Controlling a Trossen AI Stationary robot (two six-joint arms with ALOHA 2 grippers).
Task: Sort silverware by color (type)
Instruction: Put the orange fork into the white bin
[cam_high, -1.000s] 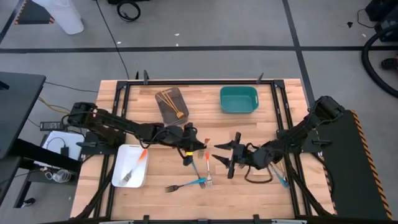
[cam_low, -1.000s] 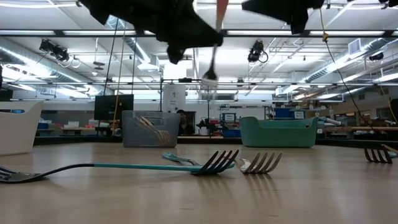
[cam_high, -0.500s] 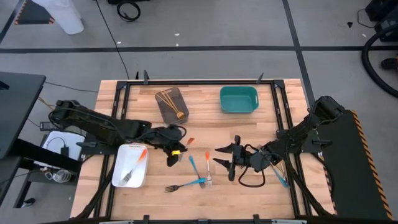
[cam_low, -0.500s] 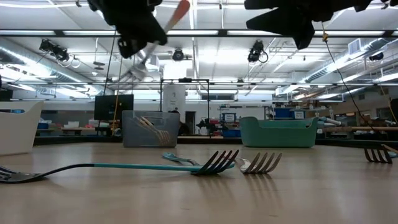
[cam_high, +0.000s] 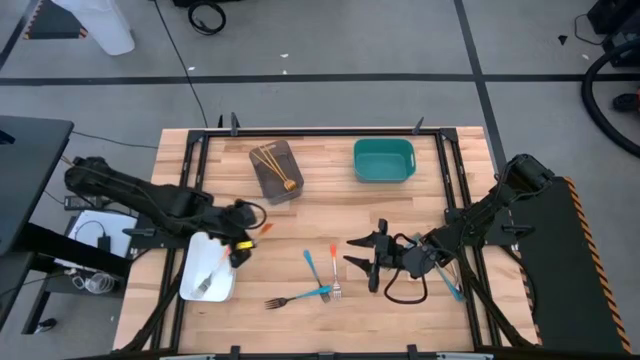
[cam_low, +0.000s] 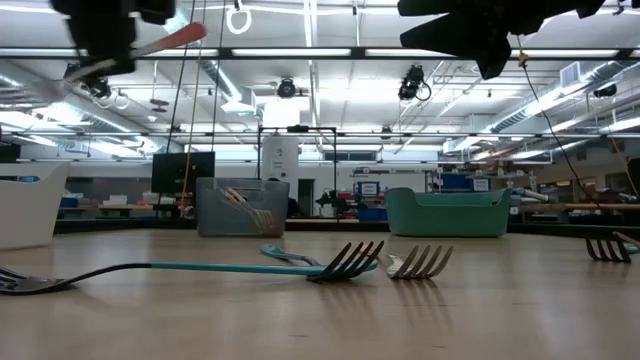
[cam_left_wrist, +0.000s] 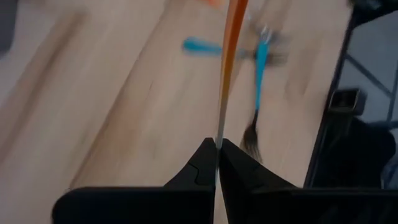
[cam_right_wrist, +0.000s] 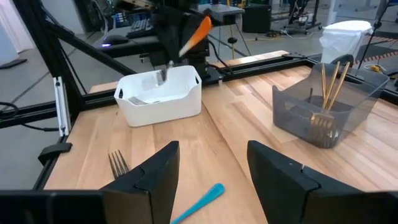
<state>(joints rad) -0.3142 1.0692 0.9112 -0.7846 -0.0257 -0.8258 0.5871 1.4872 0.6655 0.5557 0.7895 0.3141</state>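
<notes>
Above the white tray's (cam_high: 193, 262) near rim, left gripper (cam_high: 240, 247) pinching an orange-handled fork (cam_high: 251, 240), handle slanting away from tray; right gripper (cam_high: 366, 254) spread, idle mid-table.

One camera looks straight down over the whole surface (cam_high: 400, 200); another sits level at its top. Wrist cameras look close past each claw; all share the blue-handled fork (cam_high: 313, 268).

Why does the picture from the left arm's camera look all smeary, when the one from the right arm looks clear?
In the left wrist view the wooden table and blue-handled forks smear into streaks, a sign of motion blur, while the orange-handled fork in the left gripper stays fairly sharp. In the right wrist view the white tray and grey bin look crisp.
</notes>
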